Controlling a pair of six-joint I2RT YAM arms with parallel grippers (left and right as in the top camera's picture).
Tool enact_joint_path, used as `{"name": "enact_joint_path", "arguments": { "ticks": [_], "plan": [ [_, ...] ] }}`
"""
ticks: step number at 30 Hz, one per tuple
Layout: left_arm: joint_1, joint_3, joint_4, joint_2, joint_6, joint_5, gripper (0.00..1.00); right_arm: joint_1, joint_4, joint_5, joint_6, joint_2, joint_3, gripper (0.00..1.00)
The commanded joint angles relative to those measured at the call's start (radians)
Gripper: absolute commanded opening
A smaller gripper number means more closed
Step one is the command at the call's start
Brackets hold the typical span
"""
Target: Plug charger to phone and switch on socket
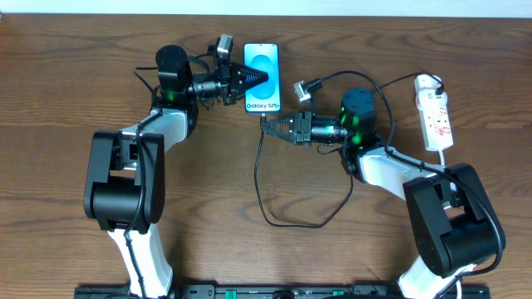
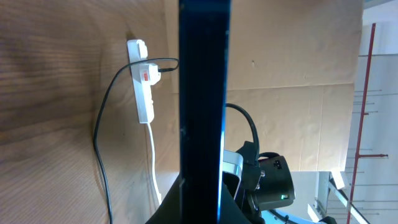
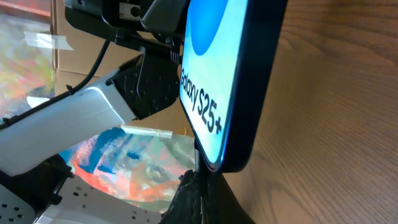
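The phone (image 1: 262,66), its light blue screen reading "Galaxy S25+", is held by its left side in my left gripper (image 1: 254,79), which is shut on it. In the left wrist view the phone (image 2: 204,93) shows edge-on between the fingers (image 2: 202,208). My right gripper (image 1: 268,124) is shut on the charger connector (image 3: 197,154) right at the phone's bottom edge (image 3: 219,163); I cannot tell whether it is seated. The black charger cable (image 1: 259,183) loops across the table to the white socket (image 1: 435,112), which also shows in the left wrist view (image 2: 142,87).
The wooden table (image 1: 66,75) stretches left and right of the arms. The socket's white lead (image 2: 153,162) runs toward the right arm base (image 1: 453,224). A black rail (image 1: 274,291) lies along the front edge. Cardboard (image 2: 298,74) stands at the sides of the table.
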Motion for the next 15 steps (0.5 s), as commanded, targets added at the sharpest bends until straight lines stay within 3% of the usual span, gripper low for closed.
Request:
{"name": "enact_joint_path", "arguments": {
  "ticks": [1,15],
  "plan": [
    [0.003,0.019,0.01,-0.01,0.024,0.017,0.07,-0.002,0.006,0.005,-0.015,0.001,0.006,0.01],
    [0.003,0.019,0.01,-0.01,0.024,0.019,0.07,-0.002,0.0,0.016,-0.016,0.001,0.006,0.01]
  ]
}}
